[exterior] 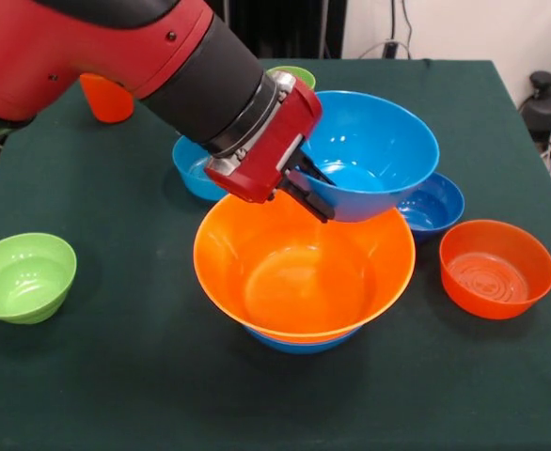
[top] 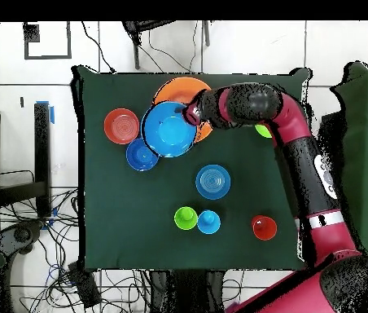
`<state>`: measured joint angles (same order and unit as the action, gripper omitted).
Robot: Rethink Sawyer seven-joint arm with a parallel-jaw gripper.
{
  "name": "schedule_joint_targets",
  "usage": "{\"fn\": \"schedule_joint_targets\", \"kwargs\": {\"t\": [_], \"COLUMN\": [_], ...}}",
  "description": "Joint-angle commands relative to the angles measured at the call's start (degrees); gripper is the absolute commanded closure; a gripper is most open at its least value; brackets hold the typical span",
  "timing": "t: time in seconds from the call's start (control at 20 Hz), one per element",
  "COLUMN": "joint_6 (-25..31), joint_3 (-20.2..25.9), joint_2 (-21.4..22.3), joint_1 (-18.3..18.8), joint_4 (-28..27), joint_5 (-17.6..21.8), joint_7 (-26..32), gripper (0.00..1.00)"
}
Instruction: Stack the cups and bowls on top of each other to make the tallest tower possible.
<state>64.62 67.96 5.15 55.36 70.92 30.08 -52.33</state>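
Bright blue plastic fills your gripper point(exterior: 306, 193): its dark fingers are clamped on the near rim of the large blue bowl point(exterior: 374, 150), which hangs tilted just above the far edge of the tower point(exterior: 304, 272). You see the tower's wide yellow-orange bowl point(exterior: 299, 282) nested in another bright blue bowl point(exterior: 299, 344), only a sliver of which shows beneath. From the tower, in the front view, the small dark blue bowl point(exterior: 435, 207) sits near at 2 o'clock, partly behind the held bowl, and the orange bowl point(exterior: 496, 268) lies at 3 o'clock. The lime green bowl point(exterior: 23, 277) stands well apart at 9 o'clock. The medium light blue bowl point(exterior: 196, 169) peeks out behind the arm at 11 o'clock, and the orange cup point(exterior: 106, 99) stands farther back.
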Motion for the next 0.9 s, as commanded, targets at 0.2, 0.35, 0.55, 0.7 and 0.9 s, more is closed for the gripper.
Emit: {"fn": "schedule_joint_targets", "kwargs": {"t": [0.2,0.35,0.55,0.7,0.9], "joint_6": [7.7,7.3,7.2,7.3,7.3], "joint_3": [-2.1,-2.2,-2.5,-2.5,-2.1], "joint_2": [-0.9,-0.8,-0.6,-0.5,-0.1], "joint_1": [-3.0,-2.8,-2.9,-2.9,-3.1], "joint_4": [-7.9,-7.4,-7.1,-7.1,-8.0], "joint_5": [-0.5,-0.6,-0.9,-1.2,-1.5], "joint_7": [24.1,24.8,24.9,24.9,24.8], "gripper": [1.00,1.00,1.00,1.00,1.00]}}
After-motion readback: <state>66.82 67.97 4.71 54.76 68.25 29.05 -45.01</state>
